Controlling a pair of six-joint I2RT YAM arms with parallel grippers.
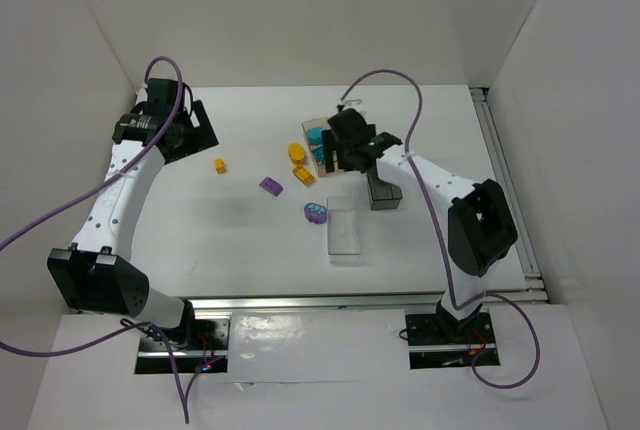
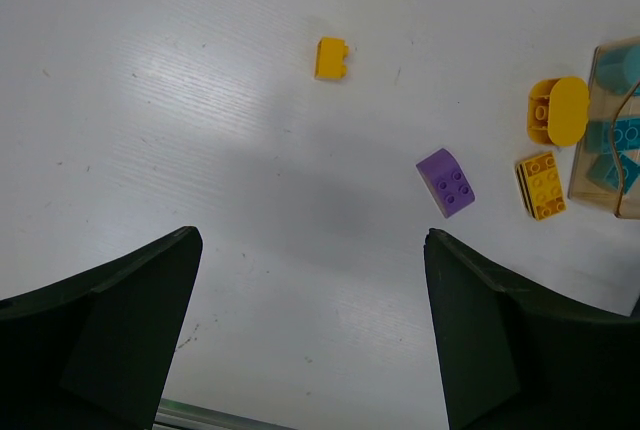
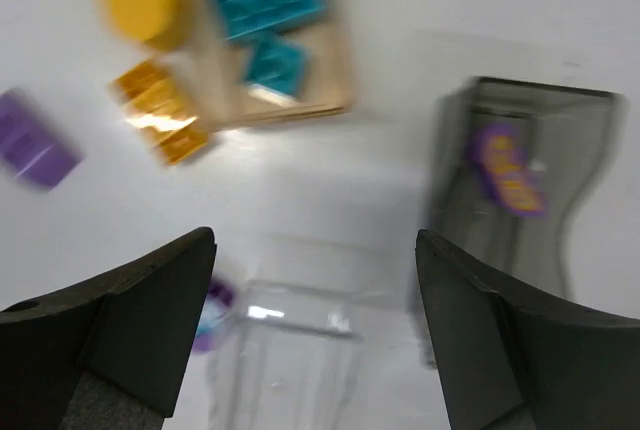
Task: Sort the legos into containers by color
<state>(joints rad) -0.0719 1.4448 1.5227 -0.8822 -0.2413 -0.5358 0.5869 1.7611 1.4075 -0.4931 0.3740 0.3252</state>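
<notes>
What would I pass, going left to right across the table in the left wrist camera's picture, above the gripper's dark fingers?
small yellow brick → purple sloped brick → flat yellow studded brick → tan box holding teal bricks

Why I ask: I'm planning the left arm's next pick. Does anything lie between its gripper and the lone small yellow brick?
Nothing visible does. The left gripper is open above bare table, and the small yellow brick lies ahead by itself. The purple brick sits off to one side, clear of a straight line.
</notes>
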